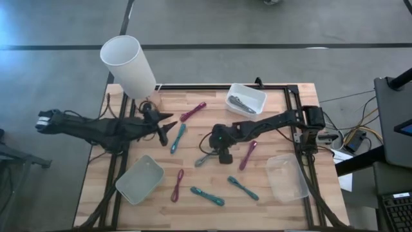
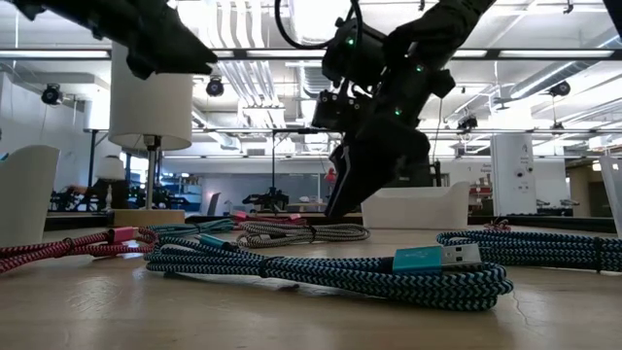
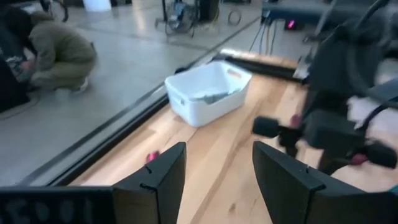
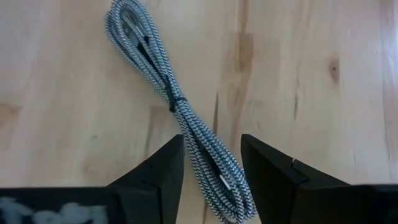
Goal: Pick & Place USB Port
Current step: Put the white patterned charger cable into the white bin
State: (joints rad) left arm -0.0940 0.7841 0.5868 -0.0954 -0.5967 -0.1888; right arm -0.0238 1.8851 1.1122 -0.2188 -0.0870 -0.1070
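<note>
A grey braided USB cable (image 4: pixel 168 93), tied in a long bundle, lies flat on the wooden table (image 1: pixel 270 138) near its middle (image 1: pixel 205 158). My right gripper (image 4: pixel 212 168) slants down over it, open, with one finger on either side of the bundle's near end; its fingertips (image 2: pixel 335 209) hang just at the cable. My left gripper (image 1: pixel 168 127) is open and hovers above the table's left half with nothing between its fingers (image 3: pixel 217 168). A white bin (image 1: pixel 246 98) at the far edge, just right of centre, holds other grey cables.
Pink cables (image 1: pixel 193 111) (image 1: pixel 248 154) and teal cables (image 1: pixel 177 137) (image 1: pixel 207 195) lie scattered on the table. A pale green tray (image 1: pixel 140 178) sits near left and a clear container (image 1: pixel 288 177) near right. A white lamp (image 1: pixel 129 64) stands at the far left corner. A person (image 3: pixel 56 50) crouches beyond the table.
</note>
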